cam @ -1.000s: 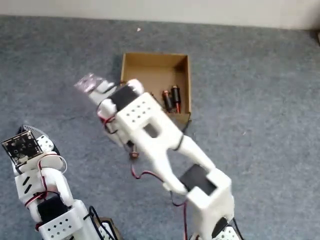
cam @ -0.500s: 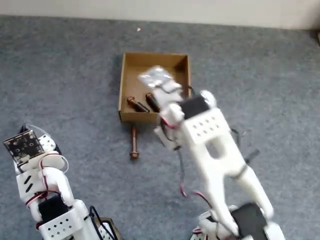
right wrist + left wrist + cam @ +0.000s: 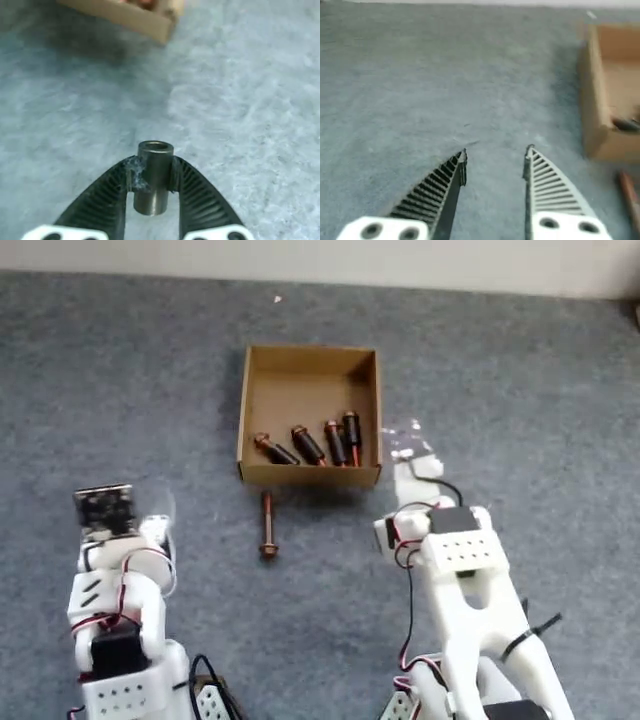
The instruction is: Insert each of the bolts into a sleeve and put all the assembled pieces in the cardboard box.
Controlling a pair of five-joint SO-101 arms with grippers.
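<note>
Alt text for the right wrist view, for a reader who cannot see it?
The right gripper is shut on a dark metal sleeve, hollow end showing, over grey carpet. A corner of the cardboard box lies beyond.

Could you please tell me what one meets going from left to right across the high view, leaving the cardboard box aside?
left arm → loose bolt → right gripper, shut on a sleeve
</note>
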